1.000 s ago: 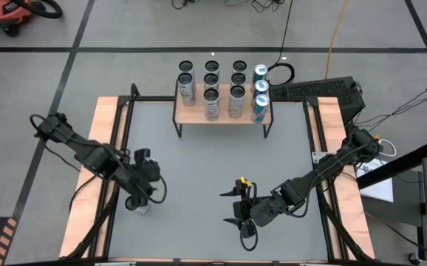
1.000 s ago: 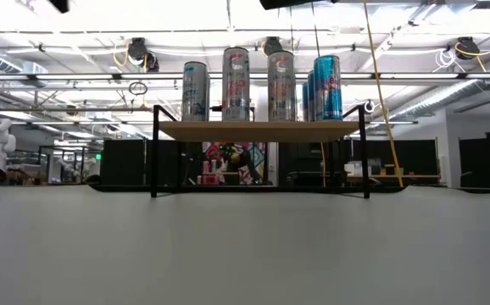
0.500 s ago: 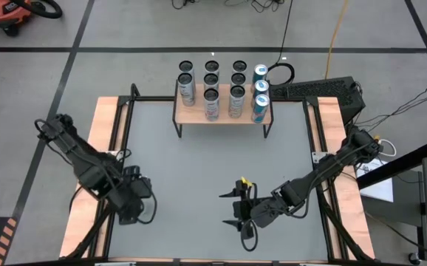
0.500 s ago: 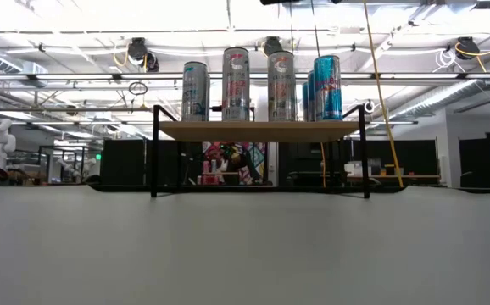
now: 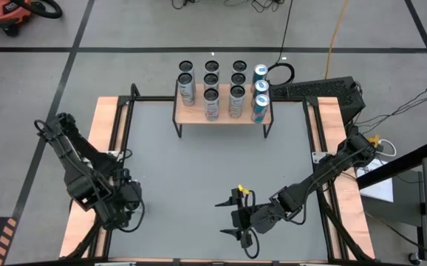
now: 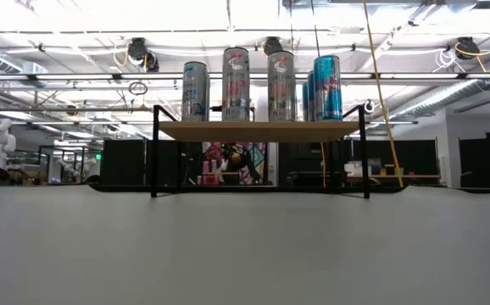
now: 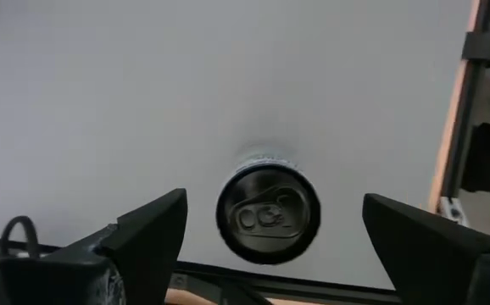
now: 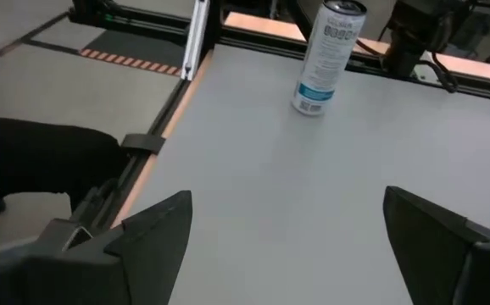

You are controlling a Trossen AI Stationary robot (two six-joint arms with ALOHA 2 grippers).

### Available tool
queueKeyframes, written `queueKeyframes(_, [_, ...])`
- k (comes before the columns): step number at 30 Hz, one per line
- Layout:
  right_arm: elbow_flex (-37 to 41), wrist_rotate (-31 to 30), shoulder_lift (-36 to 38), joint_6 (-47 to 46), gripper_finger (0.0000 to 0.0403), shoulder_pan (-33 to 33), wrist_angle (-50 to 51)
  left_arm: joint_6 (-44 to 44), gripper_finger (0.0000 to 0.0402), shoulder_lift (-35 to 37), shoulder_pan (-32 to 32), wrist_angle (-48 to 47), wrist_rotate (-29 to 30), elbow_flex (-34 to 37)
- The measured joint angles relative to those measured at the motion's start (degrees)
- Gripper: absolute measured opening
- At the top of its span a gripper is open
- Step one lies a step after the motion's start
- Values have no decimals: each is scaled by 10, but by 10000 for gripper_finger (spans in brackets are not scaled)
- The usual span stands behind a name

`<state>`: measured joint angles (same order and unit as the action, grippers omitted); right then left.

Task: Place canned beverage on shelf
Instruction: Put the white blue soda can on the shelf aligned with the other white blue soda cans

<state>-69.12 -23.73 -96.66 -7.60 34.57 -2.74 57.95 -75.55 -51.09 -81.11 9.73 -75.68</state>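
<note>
Can (image 7: 268,212) is what we see standing upright on the grey table (image 5: 213,170) near its left front corner, directly under our left gripper (image 7: 270,241), whose jaws are spread wide on either side without touching it. Our right gripper (image 5: 237,216) hovers over the table's front middle, jaws wide and holding nothing. At the back, the shelf (image 5: 223,113) carries several cans (image 6: 262,85) on its wood top.
</note>
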Motion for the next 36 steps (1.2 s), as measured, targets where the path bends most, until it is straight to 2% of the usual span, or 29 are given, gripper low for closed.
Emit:
queueKeyframes(17, [0, 0, 0, 12, 320, 0, -27, 2, 355, -1, -15, 39, 12, 83])
queueKeyframes(26, [0, 0, 0, 14, 320, -1, -31, 2, 354, -1, -15, 69, -12, 121])
queueKeyframes(36, [0, -1, 1, 14, 320, -1, -31, 3, 316, -1, -15, 96, -24, 140])
